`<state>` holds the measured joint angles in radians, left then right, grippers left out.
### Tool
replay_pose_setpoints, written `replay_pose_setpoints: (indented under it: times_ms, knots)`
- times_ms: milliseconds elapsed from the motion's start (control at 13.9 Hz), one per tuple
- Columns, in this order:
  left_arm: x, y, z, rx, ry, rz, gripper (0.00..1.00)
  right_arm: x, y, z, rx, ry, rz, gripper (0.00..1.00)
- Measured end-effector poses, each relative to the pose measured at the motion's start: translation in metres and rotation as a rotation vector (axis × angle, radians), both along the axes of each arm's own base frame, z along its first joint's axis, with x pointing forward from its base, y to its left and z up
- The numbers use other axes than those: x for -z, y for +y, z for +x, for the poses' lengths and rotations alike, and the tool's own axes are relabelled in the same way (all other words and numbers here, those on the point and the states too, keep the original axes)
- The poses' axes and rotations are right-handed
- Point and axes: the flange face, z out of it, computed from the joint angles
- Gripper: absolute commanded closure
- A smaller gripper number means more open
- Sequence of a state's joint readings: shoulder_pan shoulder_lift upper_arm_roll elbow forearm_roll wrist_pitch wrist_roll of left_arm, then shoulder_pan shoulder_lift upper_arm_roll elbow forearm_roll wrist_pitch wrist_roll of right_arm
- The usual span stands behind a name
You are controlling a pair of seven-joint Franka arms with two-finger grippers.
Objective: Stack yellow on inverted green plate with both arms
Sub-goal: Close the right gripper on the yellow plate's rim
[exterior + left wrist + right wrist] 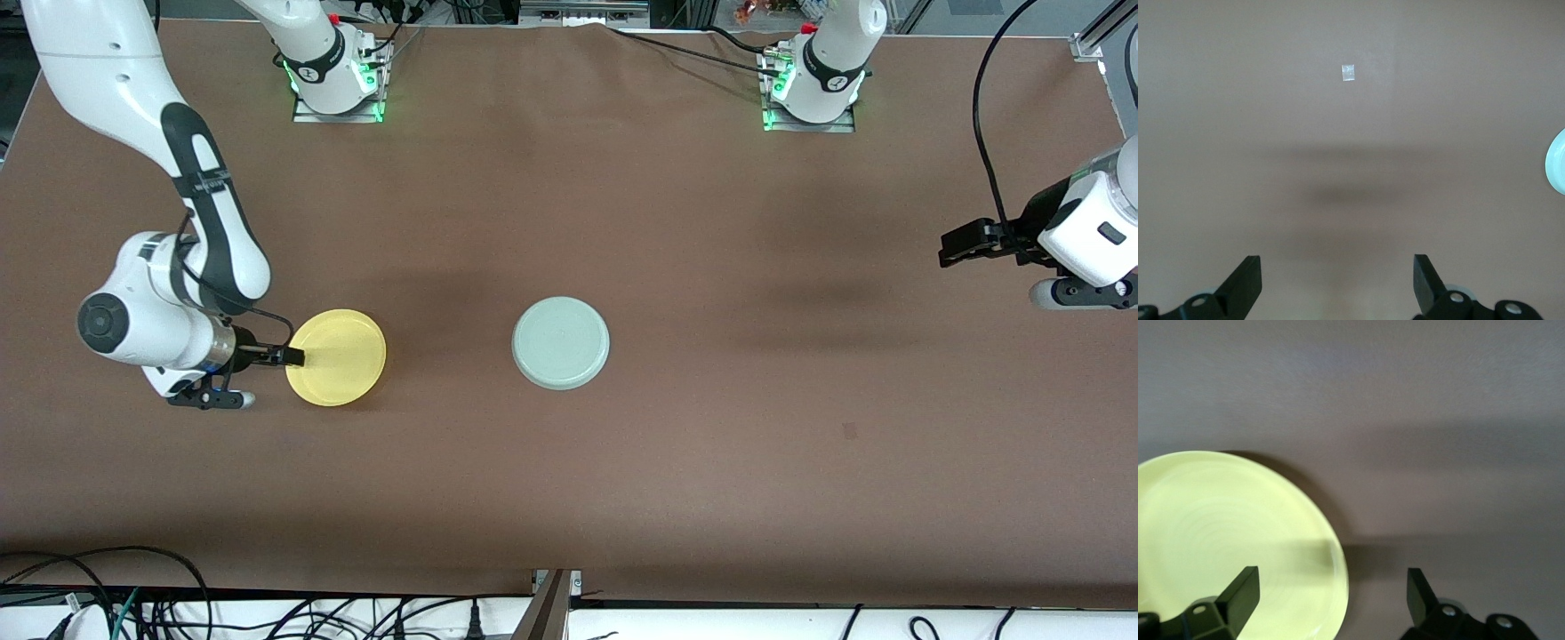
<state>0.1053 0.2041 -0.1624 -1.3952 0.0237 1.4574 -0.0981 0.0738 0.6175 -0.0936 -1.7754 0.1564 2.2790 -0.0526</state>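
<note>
Tabletop (569, 222), brown and matte, fills the front view, with both arm bases bolted along the edge farthest from the front camera and a tangle of cables (133, 604) along the nearest edge. The right arm (124, 116) bends down toward its own end of the table, and the left arm (1089, 231) waits raised over the left arm's end, well apart from both plates. The green plate (561, 343) lies near the middle of the table, flat and upside down, its plain underside facing up; being round, it has no long axis. The yellow plate (336, 357) lies flat and rim-up, about level with the green one but toward the right arm's end, the two well apart with bare table between them. The right gripper (289, 357) sits low at the yellow plate's edge on the side toward the right arm's end. Only the right wrist view shows its fingers (1238, 590) spread wide, one over the plate's inner face and one off past the rim, gripping nothing. The left gripper (956, 249) likewise looks closed-off from the front, but the left wrist view shows its fingers (1245, 277) parted over bare table, a sliver of the green plate at that frame's edge, and a small pale tape square (1348, 72) on the surface.
</note>
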Motion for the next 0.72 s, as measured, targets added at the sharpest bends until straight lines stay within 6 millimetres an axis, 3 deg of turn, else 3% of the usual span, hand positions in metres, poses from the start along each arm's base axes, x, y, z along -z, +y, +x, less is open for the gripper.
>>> replay_pose_setpoints:
  times_ms: [72, 144, 288, 576, 720]
  knots:
    - [0.0, 0.0, 0.0, 0.0, 0.0, 0.0, 0.0, 0.007, -0.001, -0.002, 0.001, 0.006, -0.001, 0.67]
    - [0.0, 0.0, 0.0, 0.0, 0.0, 0.0, 0.0, 0.01, -0.001, -0.004, 0.002, 0.014, -0.001, 0.81]
    - [0.0, 0.0, 0.0, 0.0, 0.0, 0.0, 0.0, 0.015, -0.002, -0.009, 0.0, 0.026, 0.0, 0.99]
    - [0.0, 0.0, 0.0, 0.0, 0.0, 0.0, 0.0, 0.02, -0.001, -0.014, -0.004, 0.045, 0.006, 1.0]
    - [0.0, 0.0, 0.0, 0.0, 0.0, 0.0, 0.0, 0.009, 0.001, -0.014, -0.003, 0.056, 0.018, 1.0]
